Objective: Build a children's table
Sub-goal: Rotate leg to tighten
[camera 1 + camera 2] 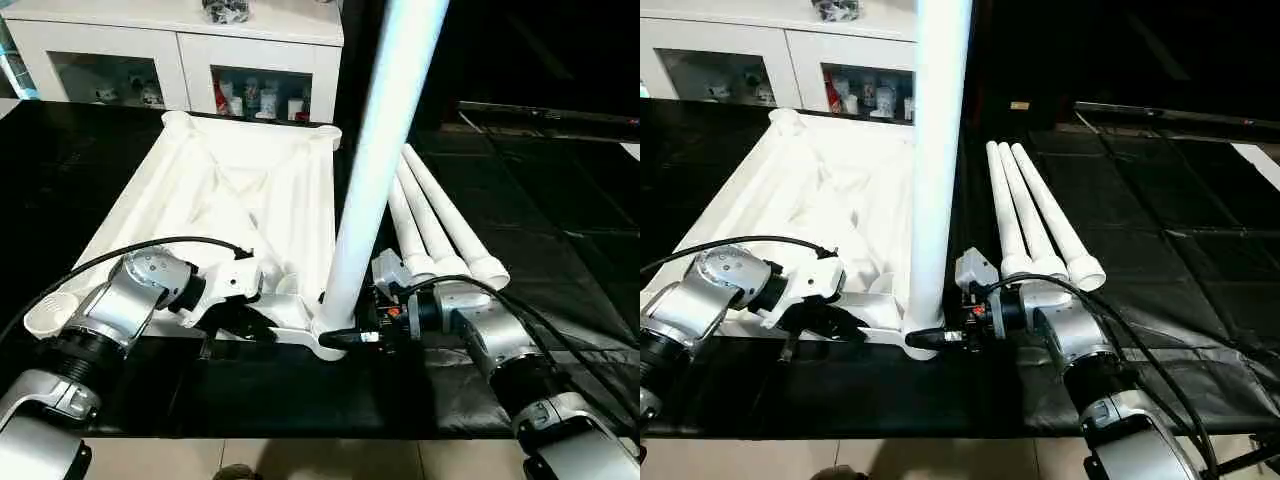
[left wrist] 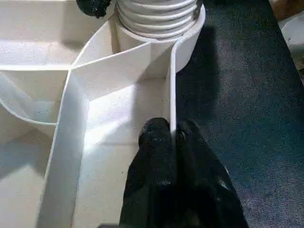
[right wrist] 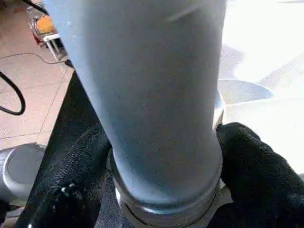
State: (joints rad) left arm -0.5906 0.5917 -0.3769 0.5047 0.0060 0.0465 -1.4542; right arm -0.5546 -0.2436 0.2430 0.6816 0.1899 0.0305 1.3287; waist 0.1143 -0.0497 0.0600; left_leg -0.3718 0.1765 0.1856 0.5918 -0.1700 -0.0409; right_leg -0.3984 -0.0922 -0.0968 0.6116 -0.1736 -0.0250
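Top (image 1: 215, 190): white, lies ribbed underside up on the black mat (image 1: 520, 200); near edge faces the robot.
Upright leg (image 1: 375, 160): stands in the top's near right corner socket (image 1: 330, 335), rising out of the head view's upper edge; threaded collar visible at the socket in the left wrist view.
Spare legs (image 1: 440, 225): three, lying side by side on the mat just right of the top, wide ends toward the robot.
Left tool (image 2: 173, 135): clenched on the top's thin near rim, one finger each side of the wall, near the socket.
Right tool (image 3: 161, 156): fingers (image 3: 247, 156) spread either side of the upright leg's base; whether they press it cannot be told.
Cabinet (image 1: 180, 50): white, glass doors, behind the top.
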